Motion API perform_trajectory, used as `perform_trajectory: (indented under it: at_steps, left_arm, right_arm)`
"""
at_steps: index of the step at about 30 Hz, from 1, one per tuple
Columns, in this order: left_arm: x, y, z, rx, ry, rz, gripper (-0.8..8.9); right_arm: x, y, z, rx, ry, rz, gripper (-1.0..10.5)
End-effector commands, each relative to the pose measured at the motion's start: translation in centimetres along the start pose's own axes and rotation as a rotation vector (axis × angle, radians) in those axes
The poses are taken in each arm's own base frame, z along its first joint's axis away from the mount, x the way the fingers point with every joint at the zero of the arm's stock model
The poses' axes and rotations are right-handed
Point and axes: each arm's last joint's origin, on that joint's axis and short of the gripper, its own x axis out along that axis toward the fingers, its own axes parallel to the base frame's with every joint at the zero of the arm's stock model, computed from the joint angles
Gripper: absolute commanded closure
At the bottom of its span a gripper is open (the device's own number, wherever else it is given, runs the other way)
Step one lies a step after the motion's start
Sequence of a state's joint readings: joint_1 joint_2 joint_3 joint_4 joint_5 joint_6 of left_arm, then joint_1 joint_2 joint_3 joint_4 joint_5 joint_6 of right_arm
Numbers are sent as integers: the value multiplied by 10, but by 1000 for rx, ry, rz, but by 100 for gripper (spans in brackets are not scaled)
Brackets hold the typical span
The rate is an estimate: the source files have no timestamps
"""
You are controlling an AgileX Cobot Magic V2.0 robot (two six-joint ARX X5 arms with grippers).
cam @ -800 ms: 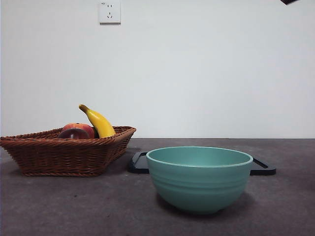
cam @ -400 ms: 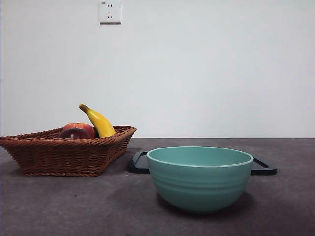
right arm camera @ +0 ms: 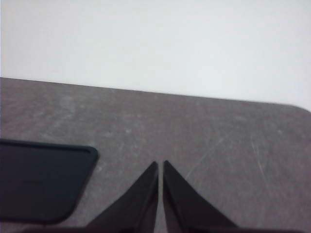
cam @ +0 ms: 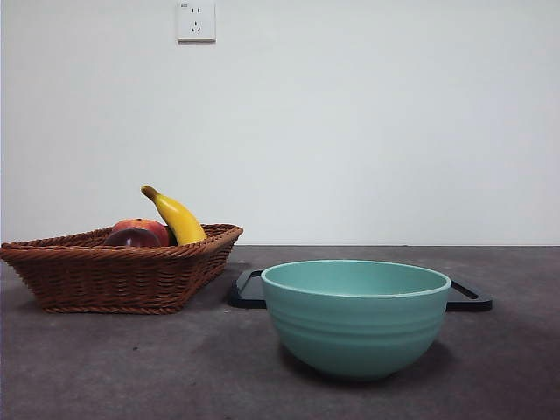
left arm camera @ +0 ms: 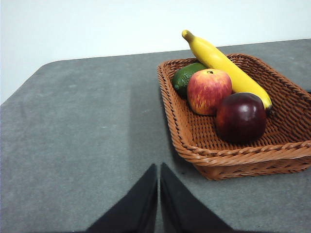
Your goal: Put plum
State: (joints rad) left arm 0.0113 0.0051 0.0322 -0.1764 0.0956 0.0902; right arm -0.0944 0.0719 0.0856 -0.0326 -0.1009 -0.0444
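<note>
Plum (left arm camera: pixel 241 117) sits in the wicker basket (left arm camera: pixel 228 158), at the near corner as the left wrist camera sees it, touching the red-orange apple (left arm camera: pixel 208 91) on one side and lying against the banana (left arm camera: pixel 224 66) behind. A green fruit (left arm camera: pixel 185 76) is tucked past the apple. From the front we see only the plum's dark top above the basket rim.

Left gripper (left arm camera: pixel 159 171) hangs over bare table beside the basket, jaws pressed together, nothing between them. Right gripper (right arm camera: pixel 160 167) likewise pressed together and empty, over the table beyond the corner of a black tray (right arm camera: pixel 41 177). Neither arm shows in the front view.

A teal bowl (cam: pixel 355 317) stands in front of the tray, well apart from the basket. We guess it is the destination, though the task does not say.

Handling, as we judge it: the plum looks smooth and glossy, so likely slippery, firm and fairly light. We would take it across its widest girth from above, jaws on the two free flanks, clear of apple and banana. A pinch set high on the curve could squeeze it out.
</note>
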Motion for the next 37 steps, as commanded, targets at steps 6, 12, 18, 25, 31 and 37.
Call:
perform_trajectory:
  at_steps: [6, 12, 18, 25, 31, 37]
  left_arm:
    - [2, 0, -8, -8, 28, 1, 805]
    - [2, 0, -8, -8, 28, 1, 805]
    - [2, 0, -7, -8, 28, 1, 805]
    - [2, 0, -7, -8, 28, 1, 805]
    - [2, 0, -7, -8, 28, 1, 805]
    - [2, 0, -7, -8, 28, 1, 805]
  right_arm:
    - [0, 1, -24, 64, 48, -7, 941]
    - [0, 0, -29, 68, 95, -39, 941]
    - [-1, 0, -34, 76, 151, -43, 941]
    - [-1, 0, -32, 77, 128, -44, 941]
    - [-1, 0, -32, 77, 128, -44, 941]
    - [-1, 0, -32, 77, 128, -44, 941]
